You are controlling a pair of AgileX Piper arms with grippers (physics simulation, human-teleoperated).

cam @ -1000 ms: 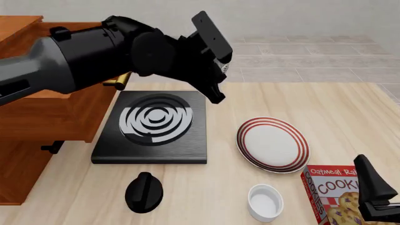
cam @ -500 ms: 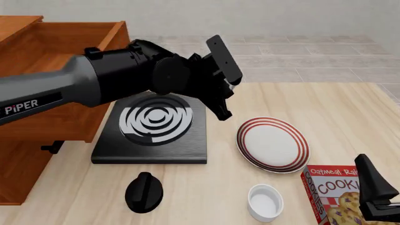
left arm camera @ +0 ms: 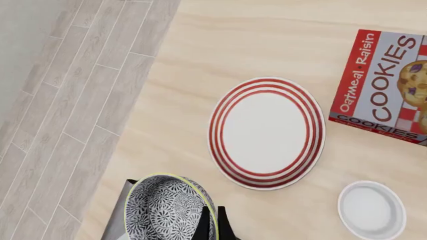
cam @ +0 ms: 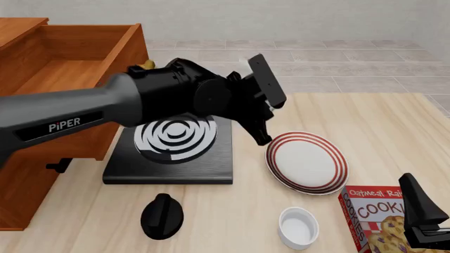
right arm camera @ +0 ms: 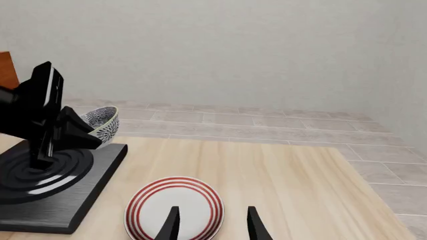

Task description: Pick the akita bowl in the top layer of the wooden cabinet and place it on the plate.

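The akita bowl, with its black-and-white speckled inside, hangs in the air with my left gripper shut on its rim. The right wrist view shows the bowl above the stove's edge, to the left of the plate. From the front, my left gripper is beside the plate's left rim, and the arm hides the bowl. The red-ringed white plate lies bare on the table, plate. The wooden cabinet stands at the left, its top layer pulled open. My right gripper is open, low at the front right.
A black stove with white rings lies between cabinet and plate. In front of it is a black knob-shaped object. A white ramekin and a cookie box sit near my right gripper.
My left arm has swung right and down from over the stove to the plate's left rim, leaving the open drawer still partly covered. The right arm has not moved.
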